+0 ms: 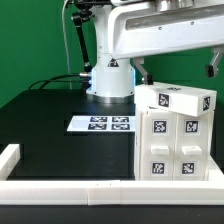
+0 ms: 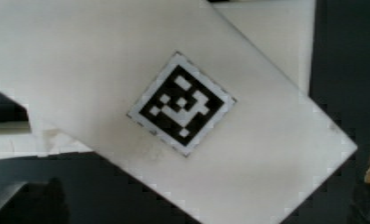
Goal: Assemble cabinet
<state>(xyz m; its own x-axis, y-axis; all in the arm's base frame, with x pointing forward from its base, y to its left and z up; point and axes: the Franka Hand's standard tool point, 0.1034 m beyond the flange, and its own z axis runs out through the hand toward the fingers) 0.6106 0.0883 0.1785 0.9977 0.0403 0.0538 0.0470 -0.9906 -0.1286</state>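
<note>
A robotics lab: black table [image 1: 60, 125], marker board [image 1: 101, 124], white border rail [image 1: 60, 187].

White arm [image 1: 150, 35], black cables [image 1: 72, 45]

My arm [image 1: 150, 30] is reaching across the top of the exterior view, my gripper's thick white body lying nearly level in front of my base [image 1: 110, 78] toward the exterior view's right. My base is standing upright at the back. A black cable is hanging in a loop beside it. My gripper is hanging in the exterior view, its fingers open.
</note>
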